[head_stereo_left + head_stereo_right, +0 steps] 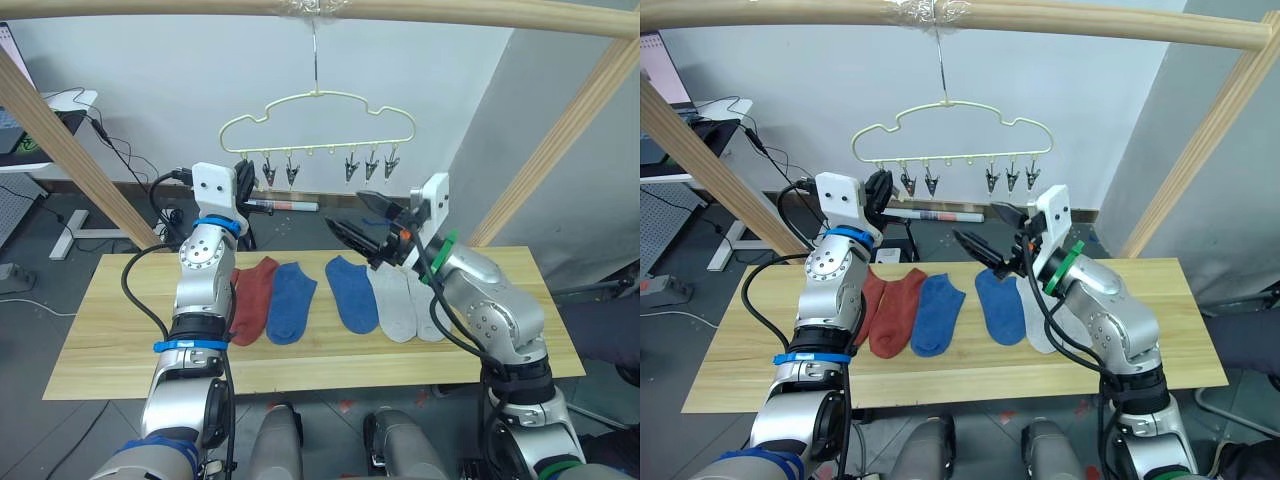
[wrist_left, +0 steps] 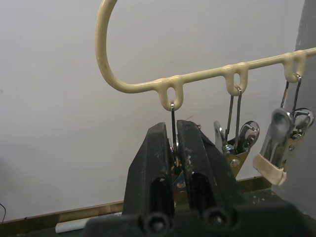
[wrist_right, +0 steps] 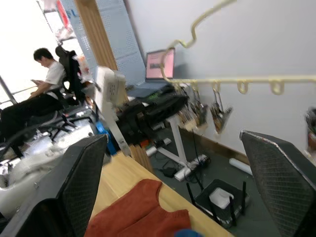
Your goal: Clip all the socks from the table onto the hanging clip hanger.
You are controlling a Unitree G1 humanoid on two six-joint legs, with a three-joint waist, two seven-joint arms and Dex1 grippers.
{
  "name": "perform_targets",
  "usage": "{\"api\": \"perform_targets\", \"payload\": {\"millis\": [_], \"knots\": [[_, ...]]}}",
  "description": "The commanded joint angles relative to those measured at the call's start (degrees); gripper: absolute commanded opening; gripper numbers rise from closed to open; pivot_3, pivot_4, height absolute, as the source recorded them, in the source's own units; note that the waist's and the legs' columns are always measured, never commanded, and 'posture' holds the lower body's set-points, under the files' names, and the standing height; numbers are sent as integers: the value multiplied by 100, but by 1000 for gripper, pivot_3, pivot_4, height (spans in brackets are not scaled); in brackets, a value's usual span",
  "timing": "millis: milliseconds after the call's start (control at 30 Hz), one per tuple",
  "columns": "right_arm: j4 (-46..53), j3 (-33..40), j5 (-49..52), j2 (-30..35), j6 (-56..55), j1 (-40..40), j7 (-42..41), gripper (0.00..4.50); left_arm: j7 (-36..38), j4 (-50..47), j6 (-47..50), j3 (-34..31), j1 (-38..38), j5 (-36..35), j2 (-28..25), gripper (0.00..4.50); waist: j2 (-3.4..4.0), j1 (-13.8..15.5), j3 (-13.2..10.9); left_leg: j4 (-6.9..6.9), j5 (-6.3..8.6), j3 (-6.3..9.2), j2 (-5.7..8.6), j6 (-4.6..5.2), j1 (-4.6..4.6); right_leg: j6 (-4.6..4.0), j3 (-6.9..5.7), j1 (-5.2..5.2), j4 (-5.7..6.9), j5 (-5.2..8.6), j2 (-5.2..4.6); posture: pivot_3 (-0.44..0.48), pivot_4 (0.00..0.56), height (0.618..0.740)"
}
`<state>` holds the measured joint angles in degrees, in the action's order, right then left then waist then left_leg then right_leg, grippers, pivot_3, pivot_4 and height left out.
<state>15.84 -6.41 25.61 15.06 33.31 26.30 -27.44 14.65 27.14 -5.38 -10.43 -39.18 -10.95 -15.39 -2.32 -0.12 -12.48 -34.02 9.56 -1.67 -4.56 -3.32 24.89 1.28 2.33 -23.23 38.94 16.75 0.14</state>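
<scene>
The pale-yellow clip hanger (image 1: 318, 120) hangs from the top pole with a row of small metal clips. My left gripper (image 2: 176, 143) is raised to its left end and shut on the end clip (image 2: 173, 126). On the table (image 1: 120, 330) lie two rust-red socks (image 1: 902, 310), two blue socks (image 1: 290, 300) and two light grey socks (image 1: 392, 300) in a row. My right gripper (image 1: 362, 222) hovers open and holds nothing, above the right blue sock (image 1: 352, 290) and below the hanger's right clips (image 1: 371, 165).
A round wooden pole frame (image 1: 60, 140) slants up on both sides and crosses overhead. Behind the table are cables, a white tube (image 1: 285, 205) on the floor and a desk (image 1: 40, 130) at the left. A seated person (image 3: 44, 84) is far off.
</scene>
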Motion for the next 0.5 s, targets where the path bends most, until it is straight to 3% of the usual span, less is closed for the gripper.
{"api": "perform_targets", "payload": {"millis": [33, 233, 500], "knots": [[-569, -52, -1072, 472, 123, -291, 721, 4500, 43, -370, 190, 43, 12, 64, -141, 3, -3, 8, -2, -1, 0, -1, 1, 0, 0, 5, 0, 0, 0, 2, -3, 18, 239, 740], [-1971, -17, -1834, 786, -251, -480, 1018, 4500, 149, -868, 589, 40, 283, -55, -196, 3, 4, -41, -12, 0, -1, -7, 1, -1, -2, 11, 5, -3, 1, 4, -2, 21, 237, 740], [-4071, 378, -2036, 369, -750, 152, 1388, 4500, 61, -1274, 829, 50, 669, -87, -114, 3, 12, -66, -20, -2, -1, -10, -1, -1, -4, 14, 12, -2, 2, 2, 3, 29, 239, 740]]}}
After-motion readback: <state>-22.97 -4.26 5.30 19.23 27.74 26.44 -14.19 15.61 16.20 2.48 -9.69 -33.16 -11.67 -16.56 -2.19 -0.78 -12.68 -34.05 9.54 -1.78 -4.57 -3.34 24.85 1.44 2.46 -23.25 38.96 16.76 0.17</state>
